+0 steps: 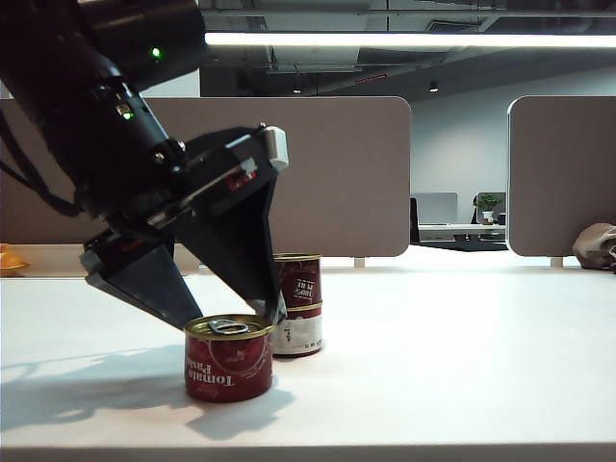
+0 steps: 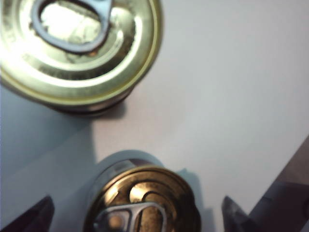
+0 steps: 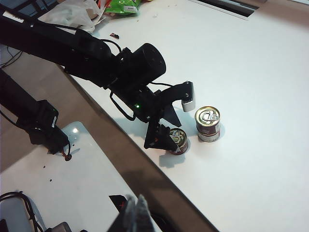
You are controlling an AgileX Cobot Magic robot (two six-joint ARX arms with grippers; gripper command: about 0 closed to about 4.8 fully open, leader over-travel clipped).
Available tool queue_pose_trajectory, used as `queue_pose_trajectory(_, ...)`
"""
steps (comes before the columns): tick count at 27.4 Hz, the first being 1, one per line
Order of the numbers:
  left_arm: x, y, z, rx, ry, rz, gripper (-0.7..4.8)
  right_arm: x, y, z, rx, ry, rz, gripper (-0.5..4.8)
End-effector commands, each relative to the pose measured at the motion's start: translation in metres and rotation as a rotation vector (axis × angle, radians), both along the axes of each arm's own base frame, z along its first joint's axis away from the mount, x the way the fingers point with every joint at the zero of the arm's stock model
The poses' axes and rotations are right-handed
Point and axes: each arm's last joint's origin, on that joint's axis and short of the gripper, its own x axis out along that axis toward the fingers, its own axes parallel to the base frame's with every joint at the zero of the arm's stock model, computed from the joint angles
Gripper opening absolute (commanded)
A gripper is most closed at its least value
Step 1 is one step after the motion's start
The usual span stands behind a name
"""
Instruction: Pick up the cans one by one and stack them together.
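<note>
Three cans stand on the white table point(image 1: 462, 366). Nearest is a single can point(image 1: 229, 358), with the left gripper point(image 1: 231, 322) spread wide just above its lid, fingers on either side. Behind it, two cans form a stack point(image 1: 297, 303), partly hidden by a finger. The right gripper point(image 3: 135, 215), closed and empty, hangs high, cut off at the frame edge.

Three cans: one alone point(image 1: 229, 358), two stacked point(image 1: 297, 280) point(image 1: 297, 331). Two grippers: left point(image 1: 226, 313), right point(image 3: 135, 212). One table point(image 1: 462, 356).
</note>
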Motion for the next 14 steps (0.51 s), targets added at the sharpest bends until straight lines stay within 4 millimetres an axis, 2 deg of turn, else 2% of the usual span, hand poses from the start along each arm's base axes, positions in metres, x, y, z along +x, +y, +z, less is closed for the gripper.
queue_pose_trajectory(1, 0.0044, -0.0046, -0.0018, 0.004, 0.004, -0.006, 4.71, 0.0003, 0.0003, 0.0016, 0.016, -0.002, -0.003, -0.05)
queue_pose_trajectory(5, 0.0083, -0.0079, -0.0036, 0.023, 0.026, -0.007, 4.55, 0.0003, 0.0003, 0.0016, 0.017, 0.0, -0.005, -0.05)
queue_pose_trajectory(9, 0.0087, -0.0076, -0.0038, 0.055, 0.043, 0.0, 3.71, 0.0007, 0.0001, 0.0016, 0.012, -0.007, -0.022, -0.05)
queue_pose_trajectory(14, 0.0066, -0.0048, -0.0064, 0.104, 0.058, 0.007, 3.71, 0.0009, -0.0001, 0.0016, 0.01, -0.01, -0.029, -0.05)
